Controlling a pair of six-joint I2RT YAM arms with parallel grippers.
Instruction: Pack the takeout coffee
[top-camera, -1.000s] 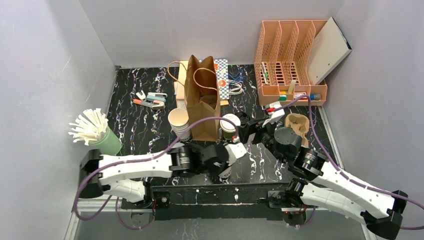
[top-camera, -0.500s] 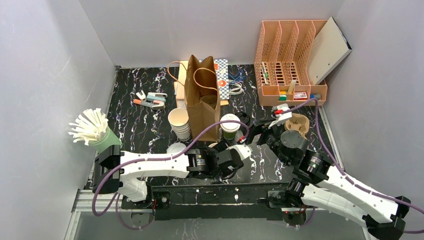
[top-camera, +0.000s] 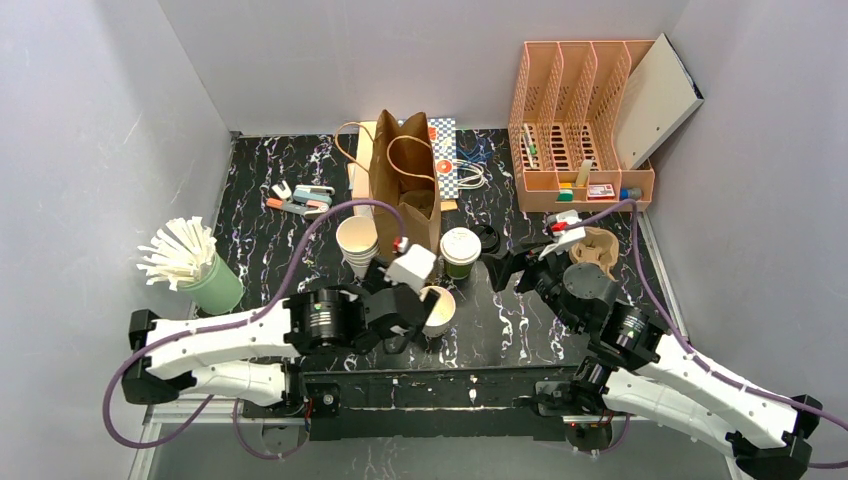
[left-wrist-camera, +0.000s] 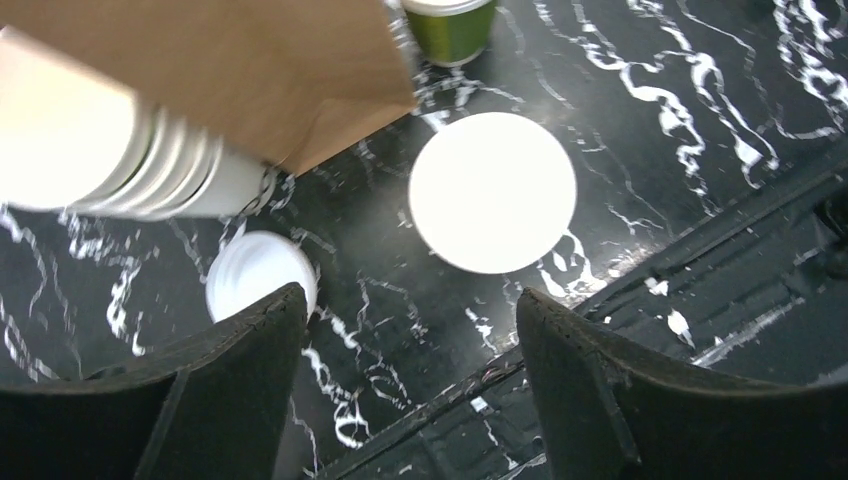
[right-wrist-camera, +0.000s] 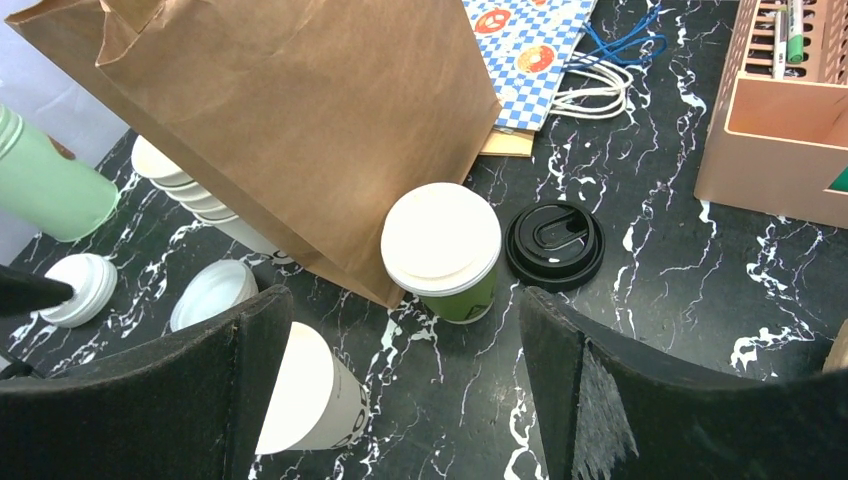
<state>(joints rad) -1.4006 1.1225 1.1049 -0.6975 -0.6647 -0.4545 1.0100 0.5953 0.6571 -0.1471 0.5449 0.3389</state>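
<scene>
My left gripper (left-wrist-camera: 410, 310) wide open, holding nothing, cream cup (left-wrist-camera: 492, 190) mid-frame on bench (left-wrist-camera: 700, 120). Right gripper (right-wrist-camera: 400, 300) gaping too, empty, green lidded cup (right-wrist-camera: 442, 250) dead centre, touching paper bag (right-wrist-camera: 300, 120).

The white-lidded green paper cup (top-camera: 460, 251) stands at the front right corner of the brown paper bag (top-camera: 404, 190), the round black plastic lid (top-camera: 488, 238) just right of it, the pale cream paper cup (top-camera: 437, 310) standing before it.

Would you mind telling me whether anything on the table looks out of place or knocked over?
Nothing is knocked over; the cream cup stands upright in front of the brown paper bag, near the upright green cup.
</scene>
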